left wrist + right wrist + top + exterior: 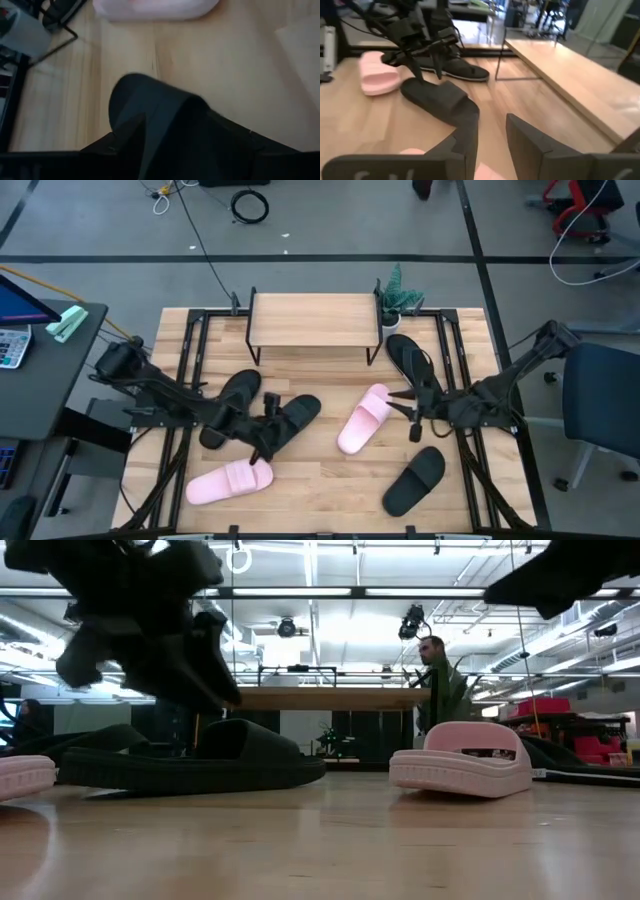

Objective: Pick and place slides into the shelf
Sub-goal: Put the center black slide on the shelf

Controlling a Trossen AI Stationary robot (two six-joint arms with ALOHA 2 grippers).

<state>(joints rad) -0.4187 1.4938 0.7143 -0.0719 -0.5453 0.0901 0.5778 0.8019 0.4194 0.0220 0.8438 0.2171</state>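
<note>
Nearest the front edge of the slatted counter (330, 500): a pale pink slide (228, 482) at front left and a black slide (414, 481) at front right, both flat and apart from either hand.

Farther in, the left hand (266, 442) over the band of a second black slide (291, 420). Seen only from the right wrist: those fingers half open, tips just above the band of that slide (440, 99), gripping nothing. From the left wrist, only that dark band (160, 120) close up, with a pink slide (156, 9) beyond. From the low view, the left hand (150, 625) hanging above the black slide (190, 760), but the gap at the fingers hidden.

Just left of that slide, a black flip-flop (230, 405) partly under the left arm.

Mid-counter, the second pink slide (363, 419) lying slantwise, immediately left of the right hand (412, 416). Right hand's own fingers (462, 142) parted a little, empty, a pink edge showing between them.

Behind the right hand, another black flip-flop (413, 360).

Farthest back, the shelf (314, 320), top board bare, with a small potted plant (399, 295) at its right end.

No readable writing anywhere.
</note>
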